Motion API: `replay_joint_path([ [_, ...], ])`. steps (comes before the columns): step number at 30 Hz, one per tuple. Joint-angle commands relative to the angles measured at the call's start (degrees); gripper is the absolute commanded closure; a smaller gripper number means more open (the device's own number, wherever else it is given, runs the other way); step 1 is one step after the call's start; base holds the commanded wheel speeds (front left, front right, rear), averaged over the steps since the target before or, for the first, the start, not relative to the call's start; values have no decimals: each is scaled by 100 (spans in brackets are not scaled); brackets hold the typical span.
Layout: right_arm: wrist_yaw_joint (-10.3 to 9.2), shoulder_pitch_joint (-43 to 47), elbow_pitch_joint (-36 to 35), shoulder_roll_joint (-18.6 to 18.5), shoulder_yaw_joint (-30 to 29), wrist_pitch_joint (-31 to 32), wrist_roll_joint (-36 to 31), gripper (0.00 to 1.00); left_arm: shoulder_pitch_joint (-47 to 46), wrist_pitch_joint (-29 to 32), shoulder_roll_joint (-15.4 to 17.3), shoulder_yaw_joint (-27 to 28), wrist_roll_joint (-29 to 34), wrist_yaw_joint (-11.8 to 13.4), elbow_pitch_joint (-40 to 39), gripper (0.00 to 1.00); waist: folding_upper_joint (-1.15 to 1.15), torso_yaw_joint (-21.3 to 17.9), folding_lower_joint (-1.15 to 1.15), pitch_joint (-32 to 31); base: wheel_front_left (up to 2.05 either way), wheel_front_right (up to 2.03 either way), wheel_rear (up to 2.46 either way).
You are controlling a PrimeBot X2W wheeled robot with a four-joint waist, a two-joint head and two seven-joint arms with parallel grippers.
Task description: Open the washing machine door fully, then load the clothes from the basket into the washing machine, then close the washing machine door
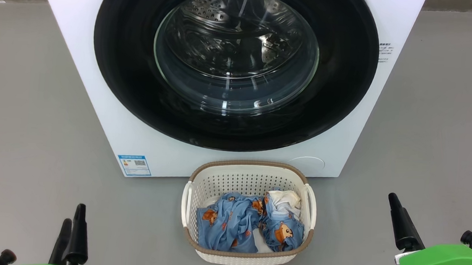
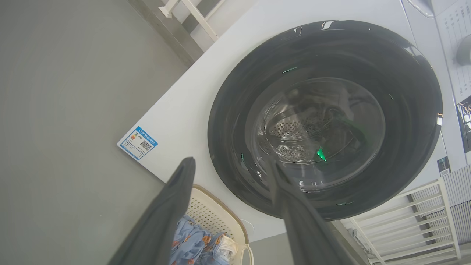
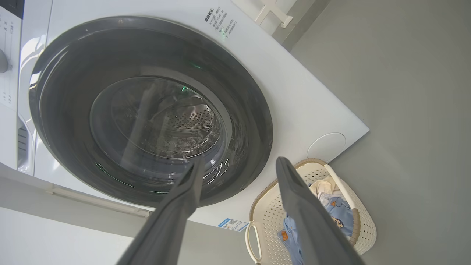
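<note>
Washing machine door (image 1: 235, 61): shut, glossy; jaws likely to slip off rim; basket (image 1: 254, 164) of clothes (image 1: 233, 225) close below; left jaws, right jaws: spread, empty.

Smooth grey floor (image 1: 28, 99); white slatted rack (image 2: 448, 217) at left wrist view's lower right.
</note>
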Motion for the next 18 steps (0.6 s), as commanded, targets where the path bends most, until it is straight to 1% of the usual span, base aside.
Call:
replay_joint_path([
  [1,15,-269,-123,-118,69,-55,-119,0,-207,-65,94,58,164,40,-163,0,0,3,0,-1,0,0,0],
  [18,20,-405,-61,-314,446,-343,-972,0,-245,-351,131,-47,1492,109,-237,0,0,48,0,73,0,0,0],
])
